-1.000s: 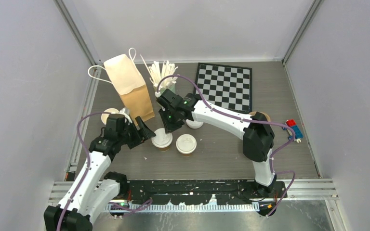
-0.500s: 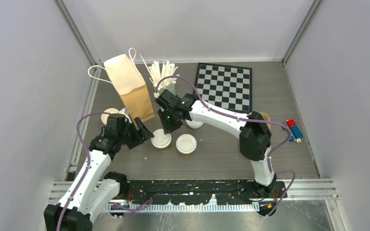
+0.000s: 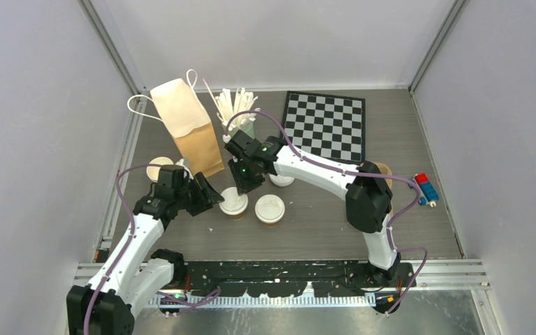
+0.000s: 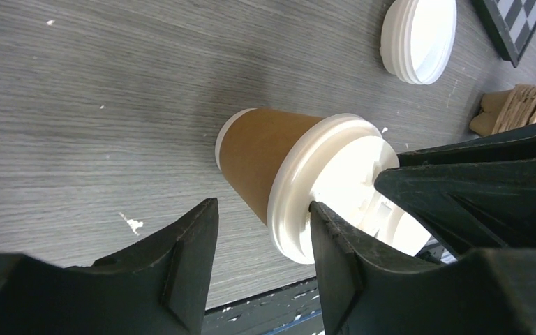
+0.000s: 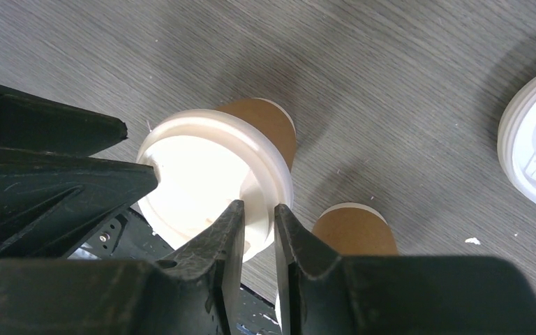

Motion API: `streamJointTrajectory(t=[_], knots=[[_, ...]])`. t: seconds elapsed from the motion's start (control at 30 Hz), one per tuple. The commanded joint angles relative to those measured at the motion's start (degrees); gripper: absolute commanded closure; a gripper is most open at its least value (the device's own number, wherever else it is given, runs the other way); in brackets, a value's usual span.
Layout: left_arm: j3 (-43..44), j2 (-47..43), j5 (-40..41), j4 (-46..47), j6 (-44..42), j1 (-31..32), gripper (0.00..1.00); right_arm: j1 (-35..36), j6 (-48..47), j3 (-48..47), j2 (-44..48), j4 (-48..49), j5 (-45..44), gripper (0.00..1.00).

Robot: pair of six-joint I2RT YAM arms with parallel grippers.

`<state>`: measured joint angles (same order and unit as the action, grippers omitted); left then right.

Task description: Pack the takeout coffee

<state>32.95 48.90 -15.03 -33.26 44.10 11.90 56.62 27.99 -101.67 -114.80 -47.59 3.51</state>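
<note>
Worktop (image 3: 321,227): grey wood-grain surface carrying both cups, a lid stack, a paper bag and a chequered board.
Cup A (image 3: 234,202): tan paper cup with a white lid, standing near the middle of the worktop, in front of the paper bag (image 3: 188,129) and between the two hands.
Cup B (image 3: 270,209): matching lidded cup, just beside cup A on the right arm's side, apart from both hands.
Right arm: elbow raised right of centre, forearm stretched leftward across the worktop, wrist bent so the hand points down onto cup A.
Right hand (image 5: 258,206): fingers narrow, closed on the rim of cup A's lid, one finger over the lid's top, the other outside the rim.
Left arm: rises from the near-left corner, forearm running forward, wrist turned so the hand lies low and points sideways at cup A.
Left hand (image 4: 262,206): fingers about half spread, holding nothing. Cup A's lid rim sits just off the tips, in line with the gap; contact with one tip cannot be told.
Lid stack (image 3: 281,179): white, just behind cup B, beside the right wrist.
Chequered board (image 3: 324,125): flat at the far right.
</note>
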Motion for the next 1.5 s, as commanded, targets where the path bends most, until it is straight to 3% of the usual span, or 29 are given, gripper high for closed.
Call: streamJointTrajectory(t=[0.0, 0.3, 0.53, 0.83, 1.03, 1.3, 1.47], knots=[[-2.8, 0.0, -1.6, 3.3, 0.6, 0.1, 0.49, 0.3, -0.2, -0.1, 1.0, 1.7, -1.5, 0.71], [-6.1, -0.5, -7.8, 10.3, 1.7, 0.2, 0.52, -0.2, 0.6, 2.3, 7.7, 3.2, -2.3, 0.59], [-6.3, 0.7, -8.9, 12.0, 1.8, 0.1, 0.52, -0.4, 0.9, 4.5, 12.2, 3.4, -3.3, 0.55], [-6.6, 1.0, -8.8, 12.4, 1.8, 0.1, 0.52, -0.7, -0.4, 7.9, 10.4, 10.2, 5.7, 0.75], [-7.2, 1.0, -8.0, 12.2, 1.8, 0.1, 0.53, -1.6, 0.0, 10.1, 7.6, 13.3, 6.2, 0.76], [-10.9, 0.8, -6.6, 11.8, 3.1, 0.1, 0.56, -1.9, 2.0, 22.4, 8.2, 19.9, 4.1, 0.77], [-10.8, -0.7, -8.2, 11.7, 4.3, 0.2, 0.56, -2.0, 2.5, 25.1, 9.0, 21.2, 3.7, 0.77]])
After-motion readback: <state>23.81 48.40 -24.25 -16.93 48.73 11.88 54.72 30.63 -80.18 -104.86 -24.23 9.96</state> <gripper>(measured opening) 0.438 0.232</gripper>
